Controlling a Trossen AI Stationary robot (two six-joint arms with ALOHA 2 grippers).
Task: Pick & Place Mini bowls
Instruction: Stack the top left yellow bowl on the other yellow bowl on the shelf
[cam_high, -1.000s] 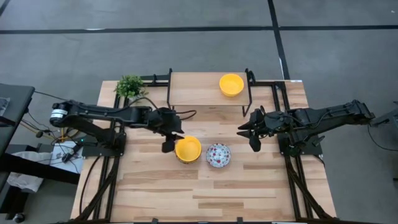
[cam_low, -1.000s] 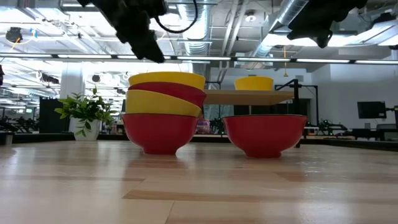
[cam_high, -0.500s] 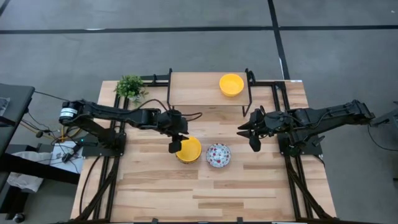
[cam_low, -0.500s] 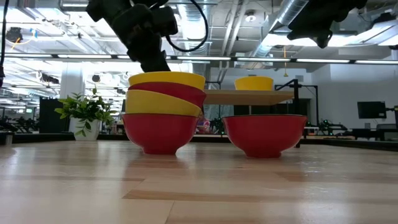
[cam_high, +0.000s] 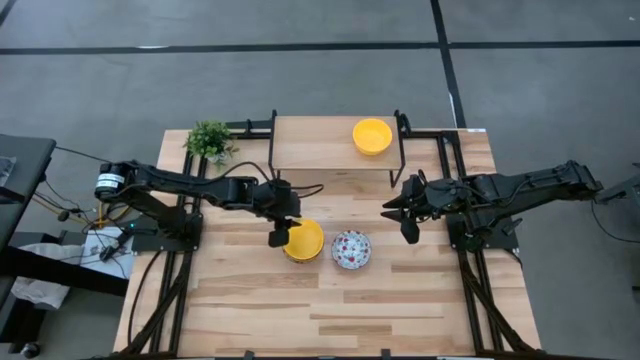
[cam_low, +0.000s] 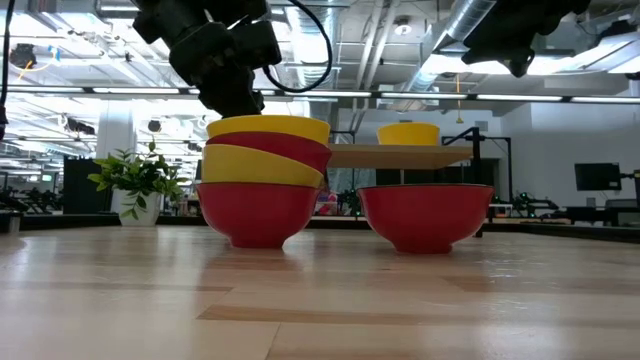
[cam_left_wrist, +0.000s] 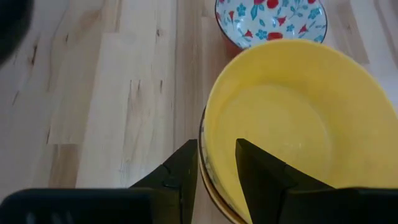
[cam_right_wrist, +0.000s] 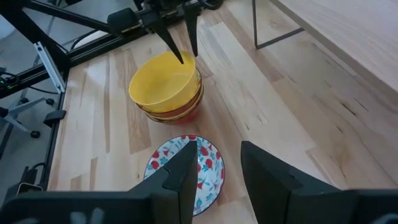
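Note:
A stack of mini bowls (cam_low: 265, 180), red and yellow sides alternating, stands at mid-table with a plain yellow bowl (cam_left_wrist: 286, 124) on top. My left gripper (cam_left_wrist: 214, 146) is open at that bowl's left rim (cam_left_wrist: 203, 140), one finger outside and one over the hollow; I cannot tell whether they touch it. A floral mini bowl (cam_high: 351, 249) sits on the table just right of the stack. Another yellow bowl (cam_high: 372, 135) rests on the raised shelf (cam_high: 320, 150). My right gripper (cam_high: 400, 222) hangs open above the table, right of the floral bowl.
A small green plant (cam_high: 209, 138) stands at the far left corner. The wooden shelf on thin black legs (cam_high: 404, 150) spans the far middle. Bare table lies along the near edge (cam_high: 320, 320).
My left gripper has come down and a little toward the table's right, from above and left of the stack to the top yellow bowl's rim. The bowls have kept still.

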